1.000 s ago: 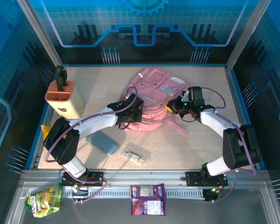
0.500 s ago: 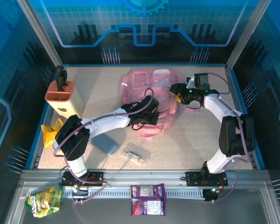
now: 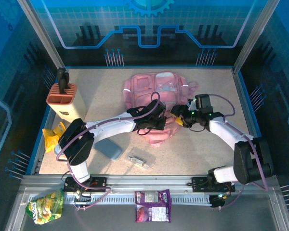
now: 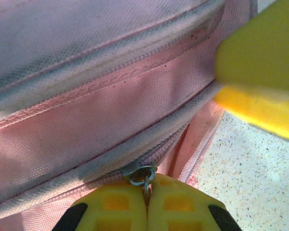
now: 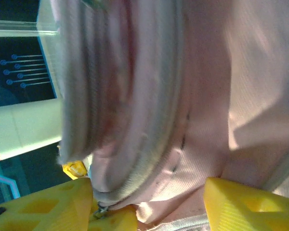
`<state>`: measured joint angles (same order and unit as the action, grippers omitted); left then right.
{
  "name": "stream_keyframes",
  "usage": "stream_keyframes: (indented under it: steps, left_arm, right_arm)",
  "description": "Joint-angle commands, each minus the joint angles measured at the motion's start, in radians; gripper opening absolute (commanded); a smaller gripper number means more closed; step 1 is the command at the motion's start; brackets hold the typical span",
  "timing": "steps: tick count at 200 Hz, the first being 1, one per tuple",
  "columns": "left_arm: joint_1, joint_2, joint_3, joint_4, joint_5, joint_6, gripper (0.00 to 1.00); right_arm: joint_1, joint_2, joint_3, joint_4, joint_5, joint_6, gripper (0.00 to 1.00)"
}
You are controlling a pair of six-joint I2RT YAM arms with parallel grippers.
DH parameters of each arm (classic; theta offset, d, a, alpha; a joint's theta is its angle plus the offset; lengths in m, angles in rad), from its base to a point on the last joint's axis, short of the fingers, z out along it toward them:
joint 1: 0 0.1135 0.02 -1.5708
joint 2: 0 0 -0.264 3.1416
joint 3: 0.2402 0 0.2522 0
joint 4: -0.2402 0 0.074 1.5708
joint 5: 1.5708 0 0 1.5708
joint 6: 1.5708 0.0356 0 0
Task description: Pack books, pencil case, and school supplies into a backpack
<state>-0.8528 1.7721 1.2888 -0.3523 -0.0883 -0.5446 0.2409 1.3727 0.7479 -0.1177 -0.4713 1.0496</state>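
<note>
Backpack (image 3: 156, 94) lies mid-bench (image 3: 98, 91), both tools at its near edge.
Left tool (image 4: 147, 195) is clamped on the zip pull ring (image 4: 143, 174). Right tool (image 5: 149, 192) has fingers spread, with pink fabric between them. Pencil case (image 3: 108, 148) lies apart, nearer the front.

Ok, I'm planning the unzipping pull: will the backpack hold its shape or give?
Likely floppy: the backpack shows folds and bulges where the left pincer pinches its zip pull. Lying on the flat table, it may drag along rather than unzip.

White links and black joints are seen on left arm (image 3: 111, 126) and right arm (image 3: 226, 129); lilac cables (image 3: 57, 152) are looped alongside. Tool fingers (image 4: 116, 208) are moulded yellow, grid-recessed.
</note>
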Motion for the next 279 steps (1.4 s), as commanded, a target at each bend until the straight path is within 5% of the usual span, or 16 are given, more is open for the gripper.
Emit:
stream_keyframes:
  steps: [1,52,86,116,159,188,239,279]
  left_arm:
    - [0.003,-0.009,0.038,0.025,0.019,-0.008,0.0]
    - [0.001,0.004,0.057,-0.011,0.075,0.039,0.0]
    - [0.004,-0.03,0.034,-0.128,-0.036,0.09,0.0]
    - [0.044,-0.095,-0.064,-0.158,-0.095,0.112,0.0]
    - [0.191,-0.174,-0.223,-0.117,-0.027,0.113,0.0]
    - [0.204,-0.175,-0.22,-0.094,0.025,0.105,0.0]
    - [0.09,-0.084,-0.084,-0.025,0.038,0.063,0.0]
    - [0.007,-0.008,0.016,0.029,0.054,0.018,0.0]
  right_arm:
    - [0.042,-0.011,-0.022,0.097,0.077,0.105,0.58]
    - [0.058,0.062,0.034,0.136,0.103,0.071,0.21]
    - [0.002,0.07,0.078,0.077,0.082,-0.025,0.0]
    - [-0.081,0.097,0.125,0.017,-0.005,-0.106,0.0]
    - [-0.186,0.174,0.251,-0.068,-0.075,-0.192,0.0]
    - [-0.209,0.207,0.304,-0.074,-0.082,-0.191,0.0]
    - [-0.17,0.148,0.27,-0.16,-0.116,-0.221,0.48]
    - [-0.131,-0.021,0.139,-0.228,-0.047,-0.183,0.64]
